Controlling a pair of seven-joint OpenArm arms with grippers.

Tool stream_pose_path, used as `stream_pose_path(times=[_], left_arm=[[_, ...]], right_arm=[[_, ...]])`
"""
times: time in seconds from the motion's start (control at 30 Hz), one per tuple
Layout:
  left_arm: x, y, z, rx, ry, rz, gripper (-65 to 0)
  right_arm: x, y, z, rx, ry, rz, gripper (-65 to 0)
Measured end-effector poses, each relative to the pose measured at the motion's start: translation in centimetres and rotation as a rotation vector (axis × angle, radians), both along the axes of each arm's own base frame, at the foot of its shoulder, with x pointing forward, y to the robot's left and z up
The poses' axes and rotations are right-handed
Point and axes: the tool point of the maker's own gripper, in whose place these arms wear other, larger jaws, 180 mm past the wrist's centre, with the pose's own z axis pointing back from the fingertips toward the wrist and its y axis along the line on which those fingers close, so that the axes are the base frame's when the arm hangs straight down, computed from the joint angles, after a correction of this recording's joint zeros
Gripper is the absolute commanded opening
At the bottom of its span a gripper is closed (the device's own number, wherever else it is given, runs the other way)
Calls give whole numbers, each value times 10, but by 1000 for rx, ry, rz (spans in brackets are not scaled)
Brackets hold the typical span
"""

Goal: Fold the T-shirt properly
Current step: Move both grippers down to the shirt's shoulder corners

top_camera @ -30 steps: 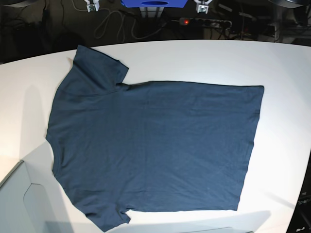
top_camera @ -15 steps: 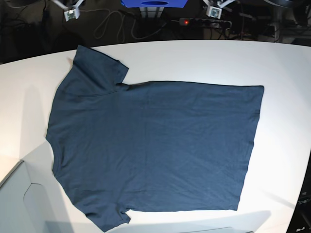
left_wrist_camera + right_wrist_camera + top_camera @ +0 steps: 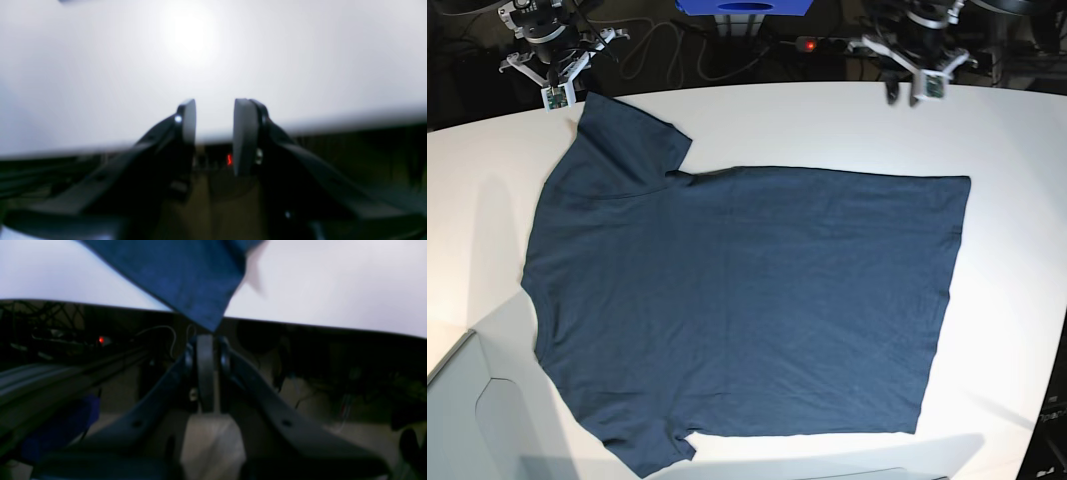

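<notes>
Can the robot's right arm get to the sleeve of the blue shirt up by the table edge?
Probably yes. The right end effector, closed, sits beside the upper sleeve of the dark navy-blue cotton T-shirt on the white table, with nothing between them.

a white tabletop with a curved far edge carries 1 thing: the t-shirt, dark navy, spread flat across its middle. the hem lies to the right, the collar side to the left. 1 sleeve reaches the far left edge, the other the near left. bare white surface surrounds it.
</notes>
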Motion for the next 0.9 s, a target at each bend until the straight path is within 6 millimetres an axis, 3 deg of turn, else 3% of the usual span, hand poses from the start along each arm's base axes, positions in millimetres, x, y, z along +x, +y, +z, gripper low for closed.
stream_pose_path(times=[0.13,0.23,0.3,0.43,0.67,0.73,0.9], left_arm=[[25,44,21,-37,-97,149,-459],[38,72,30,-55,-133,240,-407],[48,86,35,-56,-166,281,-381],[64,98,27,-80,-180,319,-370],[90,133,-10,-105,-156,412,-370],[97,134,-23,-130,-137,410,-370],[119,127,-33,-175,-144,354,-370]], right_arm=[[12,1,4,3,-39,2,-442],[11,4,3,8,-35,31,-311],[10,7,3,16,-30,61,-271],[11,8,3,17,-33,64,-264],[19,9,6,19,-56,66,-264],[17,9,4,19,-46,67,-264],[16,9,4,18,-42,67,-264]])
